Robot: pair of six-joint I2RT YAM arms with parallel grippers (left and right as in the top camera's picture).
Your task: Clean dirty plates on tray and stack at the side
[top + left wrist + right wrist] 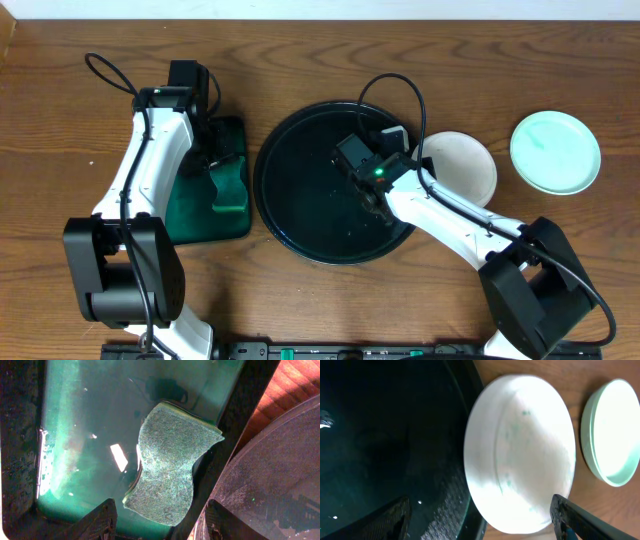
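The black tray [300, 215] lies mid-table with no plate on its floor. A white plate [465, 170] flecked with green rests against the tray's right rim. It is in the middle of the right wrist view [520, 450], tilted on the rim. A mint green plate [555, 152] sits alone on the wood at the right and also shows in the right wrist view [615, 430]. The third plate is not in view. My right gripper [378, 198] [480, 527] is open over the tray's right edge, its fingers either side of the white plate's near edge. My left gripper [215, 160] [160, 527] is open above a green sponge [167, 460].
The sponge [230, 185] lies in a small rectangular dark green tray [190, 215] just left of the black tray, whose rim shows in the left wrist view [270, 475]. Bare wood tabletop [560, 60] surrounds everything. The right arm crosses the front right of the table.
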